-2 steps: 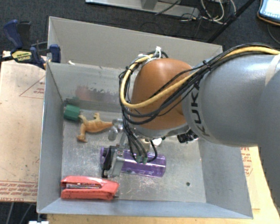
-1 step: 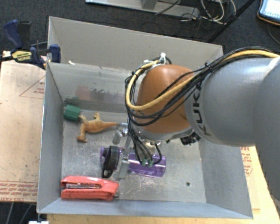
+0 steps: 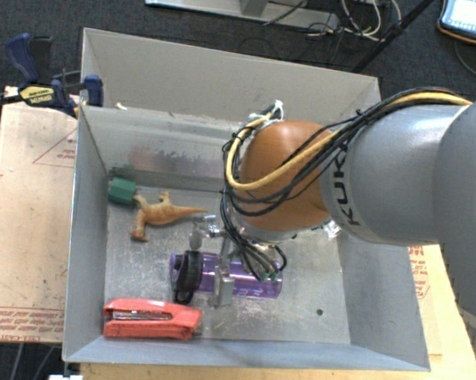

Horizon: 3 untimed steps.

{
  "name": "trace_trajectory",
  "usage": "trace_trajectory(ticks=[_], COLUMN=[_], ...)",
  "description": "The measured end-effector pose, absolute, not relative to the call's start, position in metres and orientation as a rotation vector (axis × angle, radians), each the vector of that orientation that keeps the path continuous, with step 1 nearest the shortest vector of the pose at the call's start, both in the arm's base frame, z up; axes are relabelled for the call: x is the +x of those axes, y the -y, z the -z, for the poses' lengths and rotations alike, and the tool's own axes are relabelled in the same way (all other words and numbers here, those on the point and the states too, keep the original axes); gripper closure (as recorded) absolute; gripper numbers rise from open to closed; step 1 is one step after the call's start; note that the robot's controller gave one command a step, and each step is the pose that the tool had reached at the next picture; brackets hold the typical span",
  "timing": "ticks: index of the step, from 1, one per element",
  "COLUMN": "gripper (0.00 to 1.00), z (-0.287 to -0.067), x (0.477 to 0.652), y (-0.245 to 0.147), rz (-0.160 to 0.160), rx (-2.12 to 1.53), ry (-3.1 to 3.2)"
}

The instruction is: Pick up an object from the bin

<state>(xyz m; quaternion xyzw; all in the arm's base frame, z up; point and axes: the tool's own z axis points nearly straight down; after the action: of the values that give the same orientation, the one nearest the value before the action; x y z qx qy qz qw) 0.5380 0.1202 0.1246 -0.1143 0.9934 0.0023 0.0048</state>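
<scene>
My gripper hangs low over the middle of the bin floor, under the arm's orange cover, and is open. One fingertip stands at the near side of a purple oblong thing, and the other shows just behind it. A black ring-shaped part sits at the purple thing's left end. The thing lies flat on the floor between the two fingers, and its middle is hidden by the gripper. A tan toy dinosaur lies to the upper left of the gripper.
A red stapler lies by the bin's front wall, below and left of the gripper. A small green block sits at the back left by the dinosaur's head. The arm covers the bin's right back part.
</scene>
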Motion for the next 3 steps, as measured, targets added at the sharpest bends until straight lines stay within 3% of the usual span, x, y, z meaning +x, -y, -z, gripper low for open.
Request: trace_trajectory(ticks=[1,2,3], gripper=[1.00,1.00,1.00], z=[-0.070,-0.070,-0.114], x=[0.552,0.552,0.548], y=[-0.106,-0.106,-0.104], rz=[-0.004,-0.004,-0.003], rx=[-0.388,-0.388,-0.384], ry=[-3.116,-3.116,-3.125])
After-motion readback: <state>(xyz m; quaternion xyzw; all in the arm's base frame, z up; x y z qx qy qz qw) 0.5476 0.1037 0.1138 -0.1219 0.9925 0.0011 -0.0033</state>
